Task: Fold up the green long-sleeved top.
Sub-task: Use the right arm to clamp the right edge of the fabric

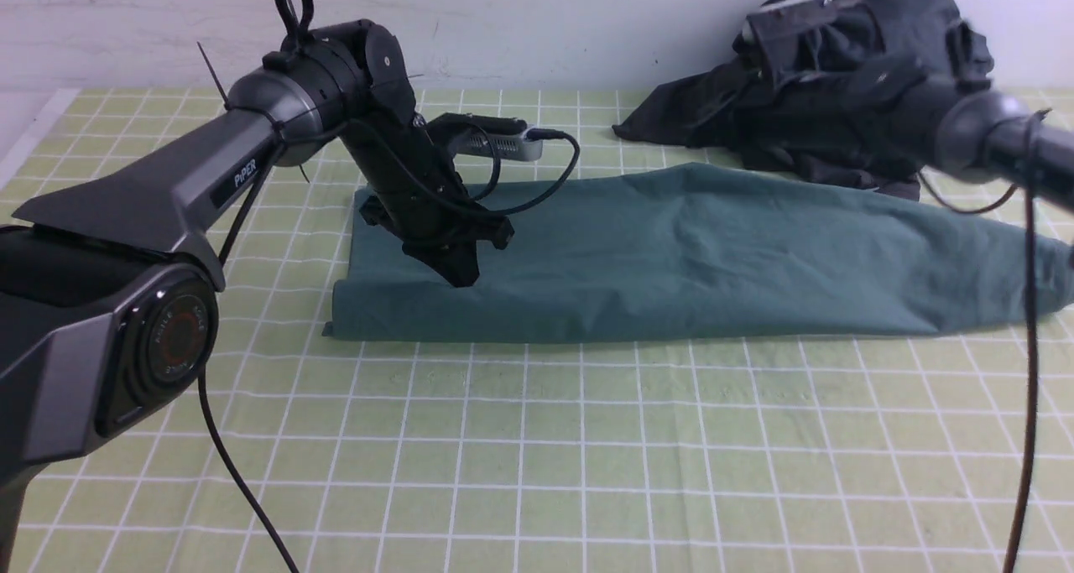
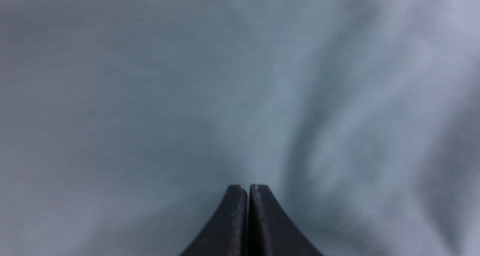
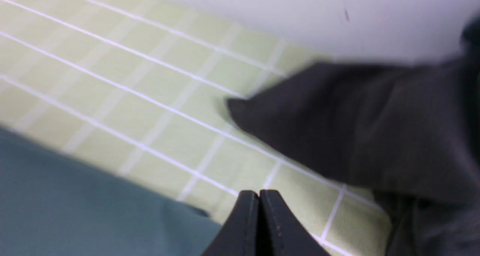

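- Left gripper [image 1: 460,278]: jaws pressed together, tips down on the green long-sleeved top [image 1: 671,254]. Cannot tell whether any cloth is pinched.
- Top lies as a long band on the checked mat [image 1: 587,455]. One end is directly under the left gripper, the rest stretches off toward the right arm.
- Right gripper [image 3: 259,194]: jaws closed, holding nothing, over bare mat. Top's edge is just beside it, dark clothes heap [image 1: 839,78] on its other side.
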Action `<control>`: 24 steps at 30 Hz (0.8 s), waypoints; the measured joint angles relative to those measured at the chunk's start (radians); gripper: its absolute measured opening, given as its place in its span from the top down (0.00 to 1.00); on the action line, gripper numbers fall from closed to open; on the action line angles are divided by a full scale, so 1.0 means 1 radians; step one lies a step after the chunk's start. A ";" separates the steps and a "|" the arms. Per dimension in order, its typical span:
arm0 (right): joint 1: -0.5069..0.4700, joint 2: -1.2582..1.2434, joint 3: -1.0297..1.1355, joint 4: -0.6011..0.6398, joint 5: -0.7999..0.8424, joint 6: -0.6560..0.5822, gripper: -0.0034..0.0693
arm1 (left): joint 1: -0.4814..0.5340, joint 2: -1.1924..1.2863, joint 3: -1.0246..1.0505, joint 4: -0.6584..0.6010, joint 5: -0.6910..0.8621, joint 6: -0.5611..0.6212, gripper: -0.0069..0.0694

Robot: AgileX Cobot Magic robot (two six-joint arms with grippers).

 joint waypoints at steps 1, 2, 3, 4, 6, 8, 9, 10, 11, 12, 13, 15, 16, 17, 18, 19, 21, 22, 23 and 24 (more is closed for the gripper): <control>-0.005 -0.018 0.000 -0.010 0.015 0.008 0.96 | 0.000 -0.001 0.000 0.005 0.000 -0.004 0.91; -0.025 -0.081 0.000 -0.108 0.150 0.069 0.96 | -0.001 -0.014 0.005 0.034 0.000 -0.022 0.91; -0.039 -0.134 -0.001 -0.178 0.244 0.124 0.96 | -0.001 -0.038 0.021 0.052 0.000 -0.029 0.91; -0.055 -0.175 -0.001 -0.251 0.342 0.165 0.96 | -0.001 -0.062 0.039 0.060 0.000 -0.032 0.91; -0.083 -0.247 0.005 -0.389 0.531 0.211 0.96 | -0.001 -0.120 0.089 0.065 0.000 -0.032 0.91; -0.113 -0.304 0.048 -0.486 0.643 0.240 0.96 | -0.002 -0.175 0.144 0.067 0.000 -0.030 0.91; -0.128 -0.325 0.073 -0.505 0.658 0.266 0.96 | -0.003 -0.196 0.170 0.067 0.000 -0.026 0.91; -0.150 -0.346 0.109 -0.516 0.660 0.296 0.96 | -0.006 -0.220 0.202 0.067 0.000 -0.018 0.91; -0.168 -0.361 0.133 -0.518 0.655 0.314 0.96 | -0.007 -0.235 0.229 0.067 0.000 -0.012 0.91; -0.195 -0.376 0.195 -0.520 0.626 0.349 0.96 | -0.010 -0.249 0.268 0.068 0.000 -0.002 0.91; -0.215 -0.382 0.244 -0.520 0.594 0.366 0.96 | -0.011 -0.255 0.300 0.068 0.000 0.005 0.91; -0.248 -0.377 0.341 -0.520 0.507 0.384 0.96 | -0.012 -0.255 0.361 0.069 -0.016 0.010 0.91; -0.263 -0.368 0.386 -0.520 0.460 0.388 0.96 | -0.013 -0.251 0.397 0.070 -0.043 0.010 0.91; -0.271 -0.360 0.429 -0.520 0.407 0.390 0.96 | -0.013 -0.249 0.424 0.072 -0.069 0.010 0.91; -0.286 -0.336 0.486 -0.523 0.326 0.390 0.96 | -0.013 -0.245 0.454 0.079 -0.099 0.000 0.91; -0.300 -0.306 0.529 -0.528 0.265 0.390 0.96 | -0.013 -0.243 0.481 0.087 -0.121 -0.014 0.91; -0.319 -0.264 0.558 -0.535 0.210 0.390 0.96 | -0.013 -0.241 0.514 0.106 -0.137 -0.037 0.91; -0.329 -0.247 0.566 -0.535 0.200 0.390 0.96 | -0.013 -0.241 0.520 0.120 -0.137 -0.050 0.91; -0.342 -0.235 0.567 -0.528 0.198 0.391 0.96 | -0.013 -0.243 0.522 0.132 -0.137 -0.060 0.91; -0.354 -0.236 0.561 -0.525 0.199 0.391 0.96 | -0.013 -0.246 0.523 0.151 -0.135 -0.070 0.91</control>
